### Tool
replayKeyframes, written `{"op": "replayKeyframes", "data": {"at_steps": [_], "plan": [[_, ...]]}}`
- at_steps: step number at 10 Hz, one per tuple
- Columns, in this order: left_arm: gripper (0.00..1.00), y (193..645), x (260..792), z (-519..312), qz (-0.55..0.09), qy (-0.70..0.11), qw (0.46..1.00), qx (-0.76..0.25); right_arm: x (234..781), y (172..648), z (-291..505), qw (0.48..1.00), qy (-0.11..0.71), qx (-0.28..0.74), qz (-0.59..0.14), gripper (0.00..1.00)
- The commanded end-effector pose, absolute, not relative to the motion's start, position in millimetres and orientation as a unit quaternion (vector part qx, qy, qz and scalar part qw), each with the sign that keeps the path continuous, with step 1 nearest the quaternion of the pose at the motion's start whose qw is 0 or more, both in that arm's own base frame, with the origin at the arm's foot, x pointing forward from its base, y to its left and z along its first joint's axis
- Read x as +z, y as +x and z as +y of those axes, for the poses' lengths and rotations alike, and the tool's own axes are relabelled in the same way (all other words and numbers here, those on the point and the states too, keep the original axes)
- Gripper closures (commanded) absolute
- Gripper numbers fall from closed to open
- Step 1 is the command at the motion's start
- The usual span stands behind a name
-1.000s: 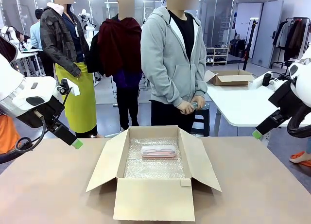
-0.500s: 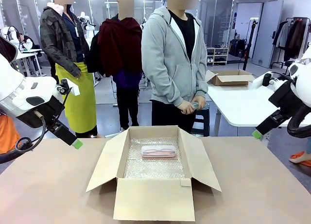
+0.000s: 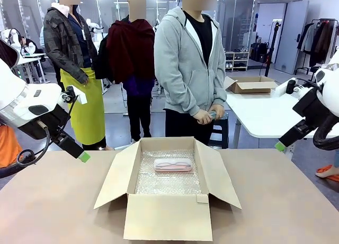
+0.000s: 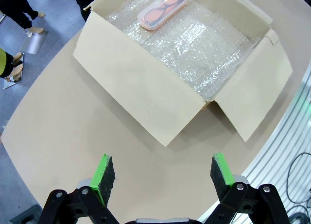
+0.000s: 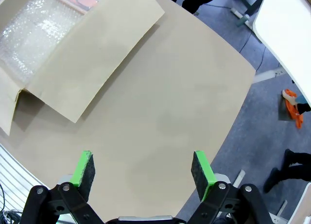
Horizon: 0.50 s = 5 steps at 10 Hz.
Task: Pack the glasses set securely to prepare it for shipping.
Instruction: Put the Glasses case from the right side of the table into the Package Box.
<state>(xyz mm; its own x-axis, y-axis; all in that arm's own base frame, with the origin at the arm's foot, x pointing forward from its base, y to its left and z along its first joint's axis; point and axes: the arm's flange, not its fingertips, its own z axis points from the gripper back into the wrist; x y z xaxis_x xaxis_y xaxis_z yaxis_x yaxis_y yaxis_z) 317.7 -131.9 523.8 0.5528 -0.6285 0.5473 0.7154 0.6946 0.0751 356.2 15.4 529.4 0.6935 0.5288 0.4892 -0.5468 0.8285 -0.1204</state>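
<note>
The left arm (image 3: 24, 104) is a rounded white shell with a dark grey inset patch and a black wrist section. A thin black cable (image 3: 32, 154) loops beneath it. The right arm (image 3: 329, 88) is also white, with black links and a thick black hose (image 3: 324, 143) curving under it. The left end effector (image 4: 162, 171) has black linkage fingers with round silver bolts (image 4: 236, 186) at the joints and bright green pads (image 4: 103, 173). The right end effector (image 5: 142, 168) is built alike. The person (image 3: 186, 80) wears a grey long-sleeved zip hoodie (image 3: 172, 64) over a black top, with dark trousers.
</note>
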Motion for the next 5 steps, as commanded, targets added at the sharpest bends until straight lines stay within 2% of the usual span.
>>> {"op": "replayKeyframes", "data": {"at_steps": [1, 5], "plan": [[0.00, 317.4, 523.9, -130.3, -0.278, -0.081, 0.877, -0.383, 529.0, 355.5, 15.8, 0.921, 0.018, 0.292, -0.258, 0.00], [0.00, 317.4, 523.9, -130.3, -0.278, -0.081, 0.877, -0.383, 529.0, 355.5, 15.8, 0.921, 0.018, 0.292, -0.258, 0.00]]}}
